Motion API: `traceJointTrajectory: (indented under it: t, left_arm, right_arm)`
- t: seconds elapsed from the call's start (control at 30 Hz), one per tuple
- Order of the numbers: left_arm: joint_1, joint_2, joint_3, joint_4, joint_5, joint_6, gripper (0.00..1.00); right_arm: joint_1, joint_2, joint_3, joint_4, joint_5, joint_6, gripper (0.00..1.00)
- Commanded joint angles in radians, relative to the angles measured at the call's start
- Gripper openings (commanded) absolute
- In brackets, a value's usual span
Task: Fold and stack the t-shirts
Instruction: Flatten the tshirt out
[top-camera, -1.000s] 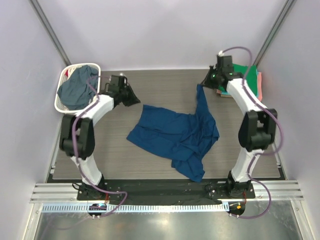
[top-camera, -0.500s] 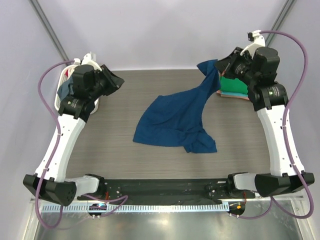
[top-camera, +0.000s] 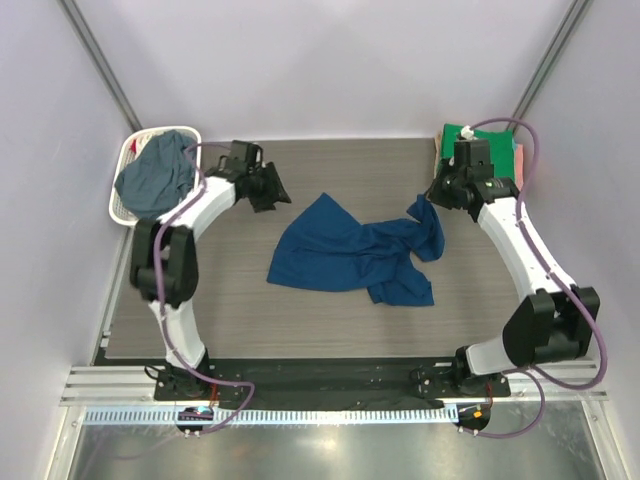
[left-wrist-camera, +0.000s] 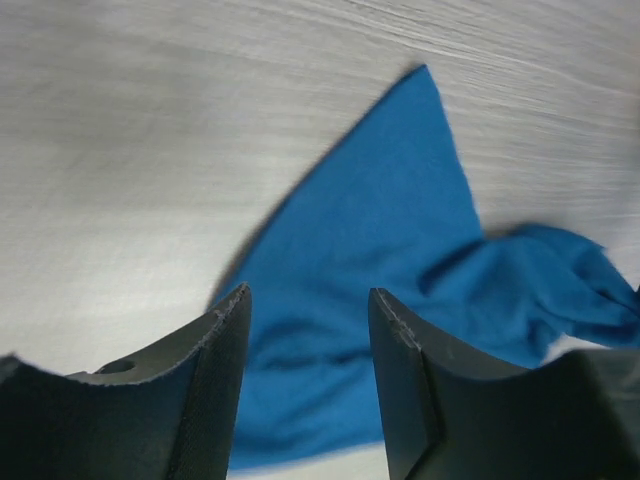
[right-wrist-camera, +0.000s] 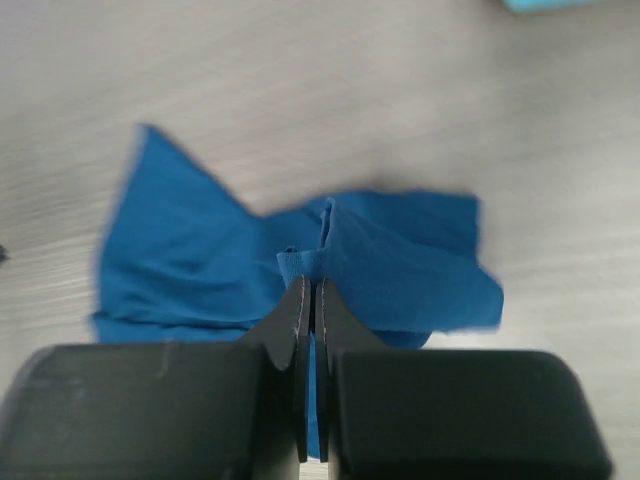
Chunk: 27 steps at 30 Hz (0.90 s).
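Though visible, shirt stack (top-camera: 500, 140) partly covered.

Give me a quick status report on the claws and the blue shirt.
Left claw open, empty. Right claw shut on edge of crumpled dark blue cloth t-shirt, mid-table. Nothing blocking it.

The t-shirt (top-camera: 340, 252) is soft matt cloth, the table (top-camera: 230, 300) matt wood-grain.

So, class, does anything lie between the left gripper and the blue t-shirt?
Nothing visible does. The left gripper, jaws apart, faces the pointed corner of the blue t-shirt across bare table.
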Motion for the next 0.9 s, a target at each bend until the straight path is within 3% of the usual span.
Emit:
traceJointTrajectory:
  t: [0.0, 0.37, 0.7, 0.87]
  left_arm:
    - [-0.044, 0.117, 0.164, 0.056, 0.057, 0.053, 0.5]
    - [-0.133, 0.515, 0.594, -0.02, 0.052, 0.205, 0.55]
    - [-0.254, 0.73, 0.88, -0.206, -0.234, 0.278, 0.6]
    - [-0.292, 0.753, 0.902, -0.266, -0.383, 0.279, 0.52]
  right_arm:
    - [0.0, 0.033, -0.017, 0.002, 0.14, 0.02, 0.01]
    - [0.0, 0.107, -0.073, 0.081, 0.039, 0.025, 0.01]
    - [0.0, 0.096, -0.096, 0.103, -0.022, 0.023, 0.01]
    - [-0.001, 0.086, -0.103, 0.103, -0.03, 0.023, 0.01]
